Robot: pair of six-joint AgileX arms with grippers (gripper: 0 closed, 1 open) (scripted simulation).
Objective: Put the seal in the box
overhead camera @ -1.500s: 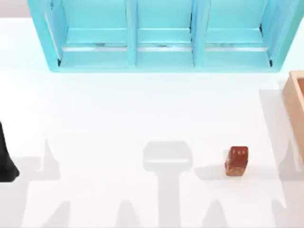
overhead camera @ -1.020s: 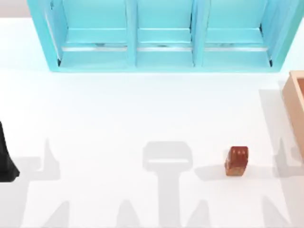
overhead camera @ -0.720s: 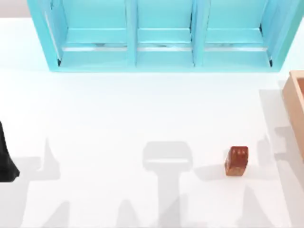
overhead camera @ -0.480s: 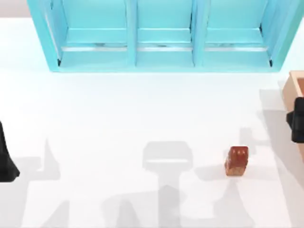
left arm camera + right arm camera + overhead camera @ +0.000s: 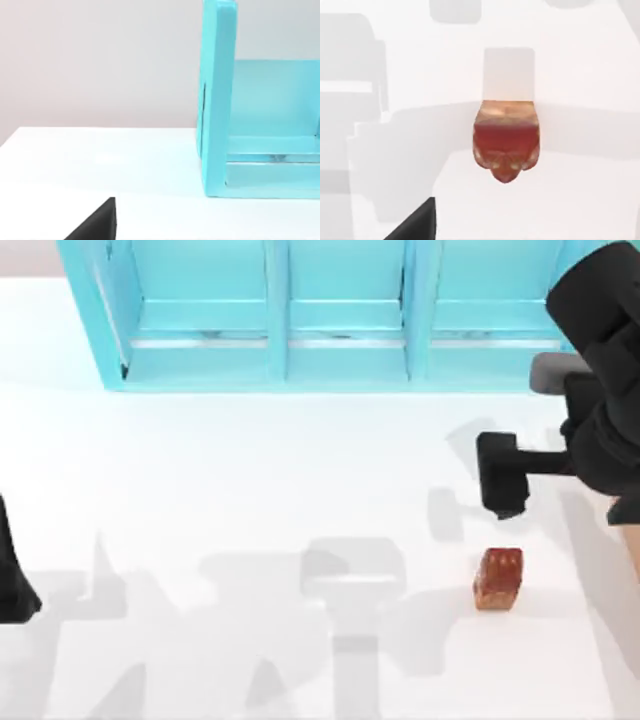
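Here the right tool hangs at centre right, just above the small reddish-brown speckled seal lying on the white surface; whether its fingers are parted I cannot tell.

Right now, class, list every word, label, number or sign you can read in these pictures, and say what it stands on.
None: no readable text on the seal, the shelf, the table or the right arm. The seal's speckles are pattern, not letters.

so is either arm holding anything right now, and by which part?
Nothing is held. The seal sits free on the table; the right gripper hangs above it, and the left arm is parked at the left edge.
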